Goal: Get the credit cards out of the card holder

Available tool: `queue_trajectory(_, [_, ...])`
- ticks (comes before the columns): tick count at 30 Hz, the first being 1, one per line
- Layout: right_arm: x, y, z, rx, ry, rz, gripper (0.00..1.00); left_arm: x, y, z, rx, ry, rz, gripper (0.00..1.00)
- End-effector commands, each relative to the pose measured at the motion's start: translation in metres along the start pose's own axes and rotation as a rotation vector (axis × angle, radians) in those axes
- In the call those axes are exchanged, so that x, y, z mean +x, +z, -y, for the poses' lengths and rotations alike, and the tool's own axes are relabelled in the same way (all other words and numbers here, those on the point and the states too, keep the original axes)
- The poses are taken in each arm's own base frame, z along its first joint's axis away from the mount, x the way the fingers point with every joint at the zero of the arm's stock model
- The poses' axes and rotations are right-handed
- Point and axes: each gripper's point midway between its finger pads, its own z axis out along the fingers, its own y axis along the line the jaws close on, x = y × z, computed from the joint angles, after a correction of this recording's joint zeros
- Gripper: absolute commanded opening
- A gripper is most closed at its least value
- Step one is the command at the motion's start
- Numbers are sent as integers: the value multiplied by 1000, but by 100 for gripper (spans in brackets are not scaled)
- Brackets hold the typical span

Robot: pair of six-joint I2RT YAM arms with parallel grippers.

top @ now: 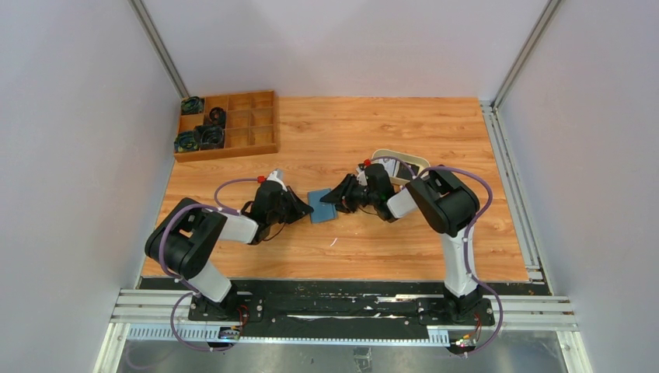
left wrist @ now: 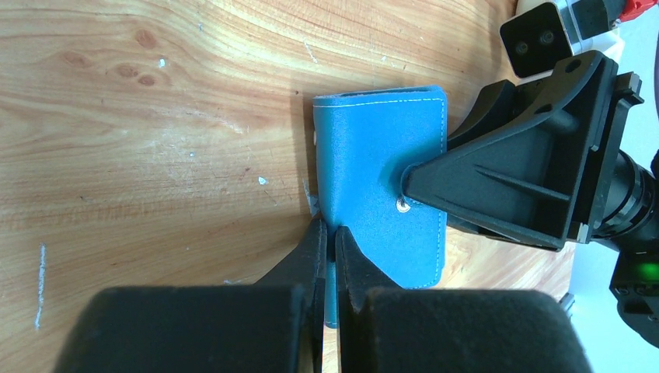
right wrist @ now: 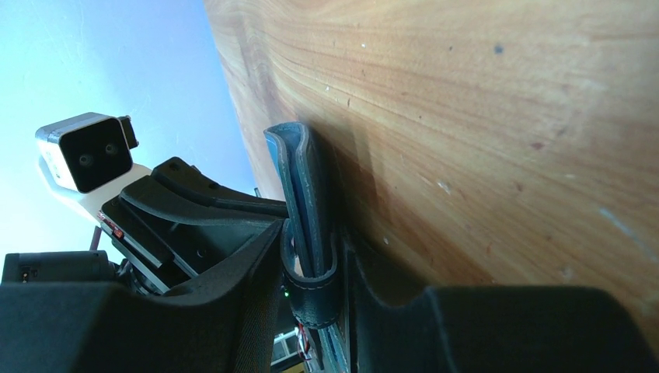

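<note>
Held closed at mid-table (top: 388, 132), between the two pincers: holder (top: 321, 207). Pinched along one edge by the left gripper (left wrist: 327, 245), fingers nearly together over the thin rim. Clamped on the opposite side, at the snap strap, by the right gripper (right wrist: 313, 268), fingers pressed to both faces, seen edge-on, close against the wood.

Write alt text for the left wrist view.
A closed teal card holder lies on a wooden table, its left edge pinched by the left gripper. The right gripper grips it from the right, at the snap.
</note>
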Motion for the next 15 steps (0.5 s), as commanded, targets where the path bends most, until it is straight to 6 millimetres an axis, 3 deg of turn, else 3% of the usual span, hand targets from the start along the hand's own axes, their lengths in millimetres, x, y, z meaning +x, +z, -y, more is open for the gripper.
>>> queue_trajectory(1, [29, 4, 33, 119, 44, -80, 36, 54, -20, -88, -329, 27, -169, 0])
queue_trajectory(15, [41, -1, 38, 130, 28, -108, 28, 46, -16, -89, -372, 49, -175, 0])
